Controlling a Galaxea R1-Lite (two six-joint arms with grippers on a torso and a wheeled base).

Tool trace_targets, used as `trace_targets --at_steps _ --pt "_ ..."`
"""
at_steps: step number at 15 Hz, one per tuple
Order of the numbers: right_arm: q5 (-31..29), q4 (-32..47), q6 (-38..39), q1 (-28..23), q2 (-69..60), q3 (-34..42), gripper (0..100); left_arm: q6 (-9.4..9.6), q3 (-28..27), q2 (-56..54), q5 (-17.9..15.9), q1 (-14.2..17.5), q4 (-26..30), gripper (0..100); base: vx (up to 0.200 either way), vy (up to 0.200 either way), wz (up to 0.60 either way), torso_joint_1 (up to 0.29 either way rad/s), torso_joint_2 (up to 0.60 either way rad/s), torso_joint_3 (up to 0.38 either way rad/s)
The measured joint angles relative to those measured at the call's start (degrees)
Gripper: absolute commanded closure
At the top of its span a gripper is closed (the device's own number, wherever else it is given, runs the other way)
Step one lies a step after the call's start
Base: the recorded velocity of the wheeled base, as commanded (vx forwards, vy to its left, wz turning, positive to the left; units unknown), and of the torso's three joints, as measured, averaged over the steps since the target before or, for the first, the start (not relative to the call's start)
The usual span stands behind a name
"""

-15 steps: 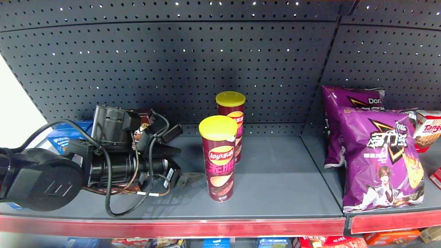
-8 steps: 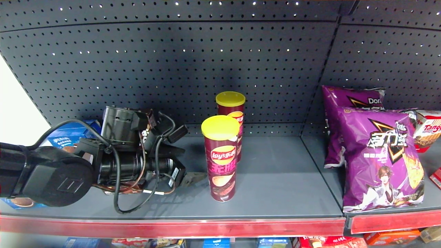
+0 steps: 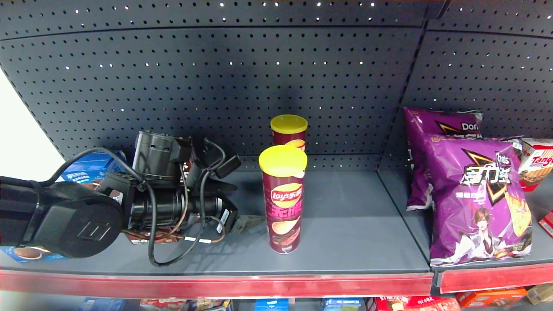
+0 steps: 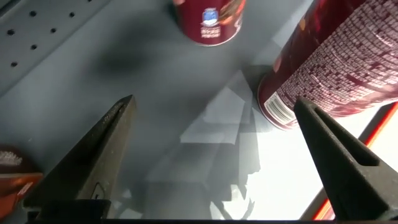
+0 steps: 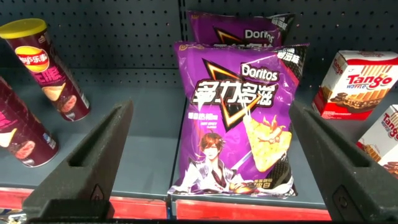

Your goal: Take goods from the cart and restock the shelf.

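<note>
Two maroon chip cans with yellow lids stand on the grey shelf (image 3: 345, 224). The front can (image 3: 283, 203) is near the shelf's middle, and the back can (image 3: 288, 129) stands behind it by the pegboard. My left gripper (image 3: 248, 204) lies low over the shelf just left of the front can, open, with nothing between its fingers. In the left wrist view the left gripper (image 4: 214, 102) has the front can (image 4: 329, 62) close by one fingertip and the back can (image 4: 208, 22) farther off. My right gripper (image 5: 211, 109) is open and faces a purple chip bag (image 5: 239, 124).
Two purple chip bags (image 3: 475, 194) stand on the right shelf section, with a wafer box (image 3: 535, 162) beyond them. A blue box (image 3: 93, 162) and a brown packet (image 3: 181, 144) sit behind the left arm. A red strip (image 3: 259, 285) edges the shelf front.
My left arm has slid to the right along the shelf. The front can has shifted right with it, now standing more in line with the back can.
</note>
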Motion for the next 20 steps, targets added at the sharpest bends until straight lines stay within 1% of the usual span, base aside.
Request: trace_targets --at_steps 5,11,13,16,20 --pt "-0.1 0.0 0.0 -0.1 0.0 -0.1 0 -0.22 -1.1 0.8 0.1 -1.4 0.0 0 0.0 0.0 0.0 0.0 0.0 0.0" --pt "-0.1 0.0 0.0 -0.1 0.0 -0.3 0 -0.3 -1.4 1.0 0.5 -1.5 0.0 0 0.0 0.0 0.0 0.0 0.0 0.0" --pt "-0.1 0.0 0.0 -0.1 -0.1 -0.3 0 -0.3 -1.4 1.0 0.5 -0.9 0.0 0 0.0 0.0 0.0 0.0 0.0 0.0" --pt "0.0 0.0 0.0 -0.1 -0.1 -0.2 0 -0.33 -1.3 0.0 0.5 1.0 0.0 0 0.0 0.0 0.0 0.0 0.0 0.0" --pt "0.0 0.0 0.0 0.0 0.0 -0.2 0 -0.35 -3.1 -3.1 0.6 1.7 -0.7 0 0.0 0.0 0.0 0.0 0.0 0.0"
